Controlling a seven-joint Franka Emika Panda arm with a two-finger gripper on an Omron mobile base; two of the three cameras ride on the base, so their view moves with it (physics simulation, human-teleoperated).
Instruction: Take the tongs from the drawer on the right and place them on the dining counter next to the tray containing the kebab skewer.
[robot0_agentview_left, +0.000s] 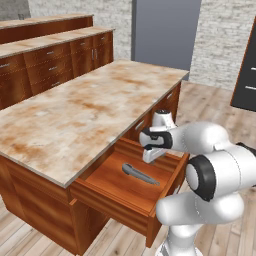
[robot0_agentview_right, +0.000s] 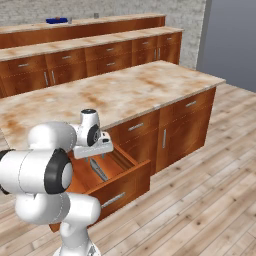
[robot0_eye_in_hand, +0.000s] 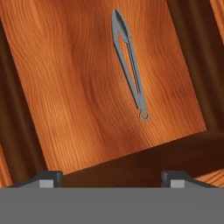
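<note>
Hand view shows you the tongs (robot0_eye_in_hand: 129, 65) lying flat in the open drawer (robot0_eye_in_hand: 78, 87), toward one o'clock. Your gripper (robot0_eye_in_hand: 111, 179) hangs above them, fingers spread apart, holding nothing

My arm (robot0_agentview_left: 210, 170): glossy white rounded links, bulbous shells, black ring bands at joints. Wrist: white cylinder, dark end cap. Hand block pale grey-white. Fingertips (robot0_eye_in_hand: 49, 178) small, dark grey, lighter grey pad faces.

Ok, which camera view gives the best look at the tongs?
The hand view: the tongs lie whole and unobstructed on the drawer floor, both arms and the end ring clear. The left base view shows them small and dark; in the right base view they are a thin sliver.
</note>
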